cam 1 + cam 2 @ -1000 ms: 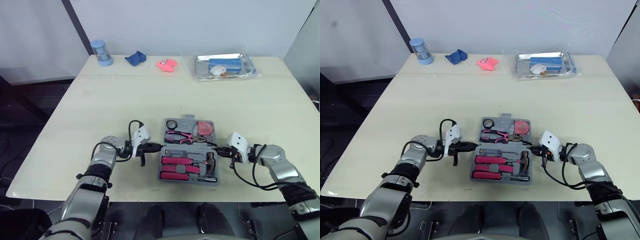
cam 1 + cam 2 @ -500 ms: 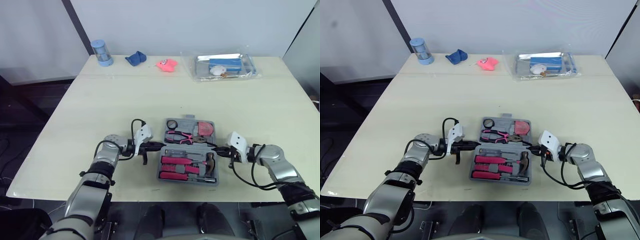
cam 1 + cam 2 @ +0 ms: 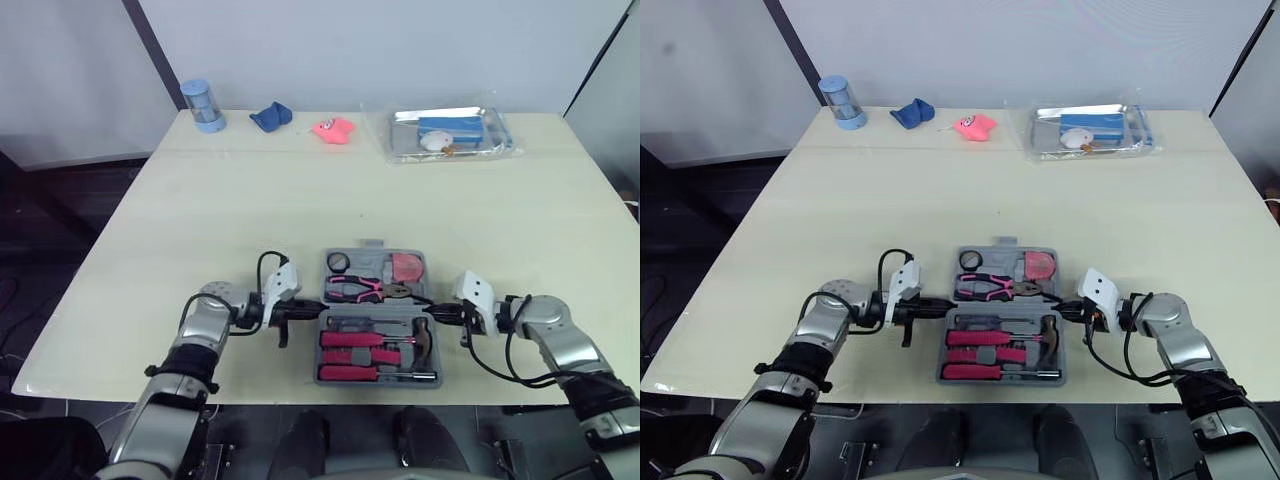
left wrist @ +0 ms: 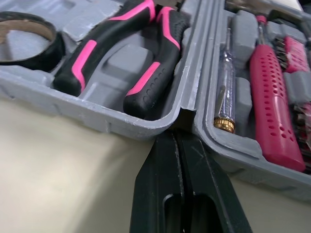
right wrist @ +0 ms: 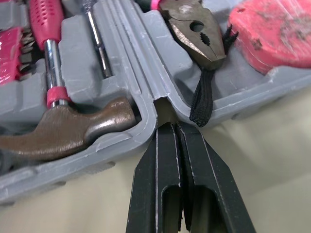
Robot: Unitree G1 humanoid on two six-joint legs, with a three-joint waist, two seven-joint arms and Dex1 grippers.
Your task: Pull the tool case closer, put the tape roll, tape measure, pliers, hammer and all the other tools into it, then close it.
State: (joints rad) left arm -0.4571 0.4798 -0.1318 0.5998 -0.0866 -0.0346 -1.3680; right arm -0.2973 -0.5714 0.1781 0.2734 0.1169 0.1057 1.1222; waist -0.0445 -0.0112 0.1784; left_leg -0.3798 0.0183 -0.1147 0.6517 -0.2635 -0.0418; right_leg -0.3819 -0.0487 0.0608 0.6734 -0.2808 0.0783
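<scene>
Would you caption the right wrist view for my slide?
Shut right pincer at hinge notch of the open tool case, beside the hammer.

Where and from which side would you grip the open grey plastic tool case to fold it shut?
Probably the far half's outer rim at its small handle tab, approached from the far side: the grey plastic tool case lies open flat, hinged left to right, where the left gripper and right gripper sit shut.

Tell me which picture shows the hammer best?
The right wrist view: the hammer head lies big and close in its slot of the tool case. Both eye views show the hammer small, in the case's near half. The left wrist view looks at the pliers.
</scene>
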